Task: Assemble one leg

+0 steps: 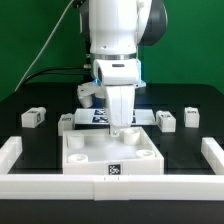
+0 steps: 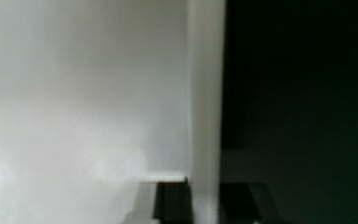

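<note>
Seeing the pincer (image 1: pixel 119 127) low over the large white square socketed part (image 1: pixel 85 152), we find its jaws nearly closed; a small white tagged leg block (image 1: pixel 166 120) lies beside.

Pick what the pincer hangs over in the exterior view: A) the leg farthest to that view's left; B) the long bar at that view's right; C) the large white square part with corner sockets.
C: the pincer points straight down at the rear half of the square part, near its middle.
</note>
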Controlling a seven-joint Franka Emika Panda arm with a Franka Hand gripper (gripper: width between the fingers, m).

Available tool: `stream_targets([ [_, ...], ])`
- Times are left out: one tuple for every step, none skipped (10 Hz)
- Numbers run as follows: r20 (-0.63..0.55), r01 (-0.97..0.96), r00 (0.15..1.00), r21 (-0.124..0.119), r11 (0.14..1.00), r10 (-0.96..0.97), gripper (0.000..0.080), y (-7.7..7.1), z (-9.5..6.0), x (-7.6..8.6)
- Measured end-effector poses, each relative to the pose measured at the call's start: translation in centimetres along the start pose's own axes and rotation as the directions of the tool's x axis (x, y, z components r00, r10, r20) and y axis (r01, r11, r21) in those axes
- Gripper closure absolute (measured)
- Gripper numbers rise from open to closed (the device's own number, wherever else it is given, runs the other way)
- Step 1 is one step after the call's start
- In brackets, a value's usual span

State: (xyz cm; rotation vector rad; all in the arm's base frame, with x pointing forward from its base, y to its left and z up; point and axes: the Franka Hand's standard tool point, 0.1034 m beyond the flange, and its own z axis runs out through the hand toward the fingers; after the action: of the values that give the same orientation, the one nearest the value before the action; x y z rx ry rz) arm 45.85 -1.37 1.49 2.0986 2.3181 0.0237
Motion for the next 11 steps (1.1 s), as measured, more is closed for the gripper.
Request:
stream_targets([
  [0.000, -0.017, 1.000, 0.002, 1.000, 0.017, 0.0742, 0.2, 0.0, 0.9],
  [0.007, -0.033, 0.999, 0.023, 0.999, 0.033, 0.0742, 0.5, -0.1, 2.0],
  [0.012, -0.055, 0.998, 0.027, 0.998, 0.054, 0.0742, 1.3, -0.4, 3.5],
  [0.013, -0.061, 0.998, 0.025, 0.998, 0.061, 0.0742, 1.8, -0.6, 4.8],
  [0.012, -0.055, 0.998, 0.022, 0.998, 0.055, 0.0742, 2.1, -0.6, 6.0],
  [0.013, -0.049, 0.999, 0.027, 0.998, 0.048, 0.0742, 2.4, -0.6, 6.9],
  [0.015, -0.036, 0.999, 0.038, 0.999, 0.036, 0.0742, 2.7, -0.5, 7.6],
  [0.013, -0.028, 1.000, 0.041, 0.999, 0.027, 0.0742, 3.0, -0.4, 8.1],
  [0.013, -0.024, 1.000, 0.046, 0.999, 0.024, 0.0742, 3.3, -0.4, 8.5],
  [0.012, -0.028, 1.000, 0.043, 0.999, 0.028, 0.0741, 3.8, -0.3, 8.6],
  [0.012, -0.049, 0.999, 0.046, 0.998, 0.048, 0.0741, 4.1, -0.1, 8.7],
])
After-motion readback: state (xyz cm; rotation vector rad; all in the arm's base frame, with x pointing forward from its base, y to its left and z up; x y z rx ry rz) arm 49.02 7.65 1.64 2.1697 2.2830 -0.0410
